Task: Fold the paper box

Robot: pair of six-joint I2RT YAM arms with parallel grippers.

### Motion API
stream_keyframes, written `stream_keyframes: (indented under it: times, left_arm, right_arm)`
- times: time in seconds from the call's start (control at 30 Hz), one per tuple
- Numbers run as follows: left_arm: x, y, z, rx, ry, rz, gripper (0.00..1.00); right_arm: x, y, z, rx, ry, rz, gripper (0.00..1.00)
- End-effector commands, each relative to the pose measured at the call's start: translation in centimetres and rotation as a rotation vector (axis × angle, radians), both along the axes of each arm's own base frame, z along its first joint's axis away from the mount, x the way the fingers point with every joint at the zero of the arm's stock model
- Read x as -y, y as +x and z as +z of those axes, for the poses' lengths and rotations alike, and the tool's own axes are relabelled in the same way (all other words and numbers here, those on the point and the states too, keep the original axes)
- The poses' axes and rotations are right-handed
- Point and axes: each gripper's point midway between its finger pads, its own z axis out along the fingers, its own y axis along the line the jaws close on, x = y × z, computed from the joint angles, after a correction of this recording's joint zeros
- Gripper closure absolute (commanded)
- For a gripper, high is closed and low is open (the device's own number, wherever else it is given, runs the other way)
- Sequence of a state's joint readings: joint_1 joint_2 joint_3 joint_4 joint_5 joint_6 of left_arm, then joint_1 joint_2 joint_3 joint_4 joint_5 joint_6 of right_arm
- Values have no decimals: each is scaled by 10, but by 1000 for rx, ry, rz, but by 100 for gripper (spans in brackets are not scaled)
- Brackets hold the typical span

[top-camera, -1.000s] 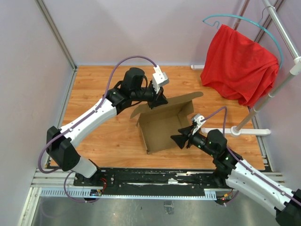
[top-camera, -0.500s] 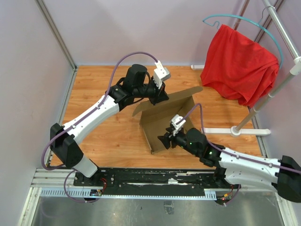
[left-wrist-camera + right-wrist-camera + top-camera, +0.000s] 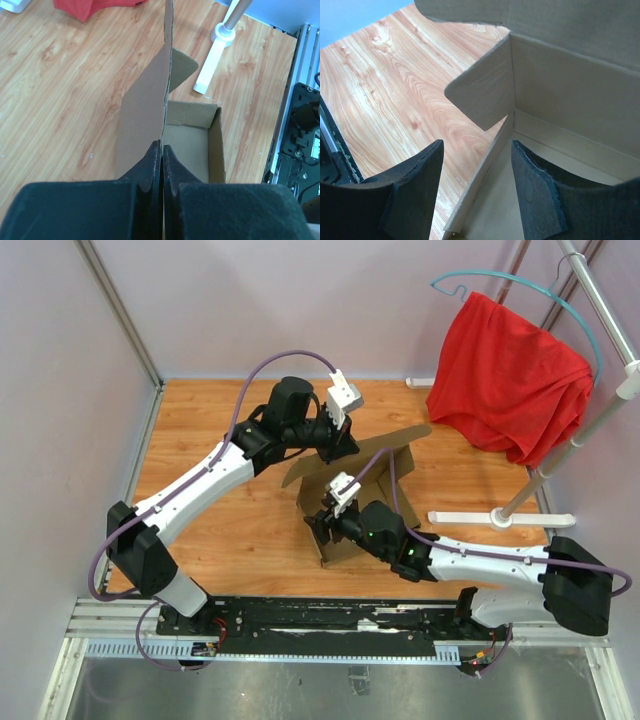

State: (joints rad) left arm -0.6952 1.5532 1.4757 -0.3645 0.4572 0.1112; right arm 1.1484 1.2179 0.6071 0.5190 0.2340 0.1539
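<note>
The left gripper's fingers (image 3: 155, 160) are pressed together with no gap, pinching the top edge of the paper box's (image 3: 145, 100) tall upright panel, which rises as a thin brown sheet toward 12 o'clock in the left wrist view. In the top view the left gripper (image 3: 340, 445) sits at the 11 o'clock side of the paper box (image 3: 345, 468), its arm reaching in from 8 o'clock. The right gripper (image 3: 476, 150) stands about half open with nothing clamped: its fingers (image 3: 420, 180) straddle a low side wall of the box, one over the bare wood at 9 o'clock and the other over the box floor at 3 o'clock. Neither pad visibly touches the cardboard. A rounded flap juts out from the corner just above that wall. From above, the right gripper (image 3: 322, 520) is at the box's 7 o'clock corner, and its arm crosses the near part of the box from 4 o'clock. The box rests, partly erected and open at the top, near the middle of the wooden table (image 3: 200, 410). A red cloth (image 3: 510, 380) hangs on a teal hanger (image 3: 470, 278) at 2 o'clock from the box, well apart, and a white stand base (image 3: 500, 518) lies at 3 o'clock.
</note>
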Motion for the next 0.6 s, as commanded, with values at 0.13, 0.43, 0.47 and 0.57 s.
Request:
stream_keyframes:
  times: [0.13,0.43,0.47,0.57]
  left_arm:
    - [-2,3,-8,-17,38,23,100]
    - [-1,5,-7,-37,45,34,100]
    - [-1,5,-6,-39,45,35,100]
    - [-1,4,-6,-42,45,36,100]
  right_arm:
    - [-22,-10,26,32,69,70,43]
    - [-32,-6,25,36,56,40,43]
    - [-32,-3,24,36,52,16,43]
    - [-31,6,19,32,39,-55,44]
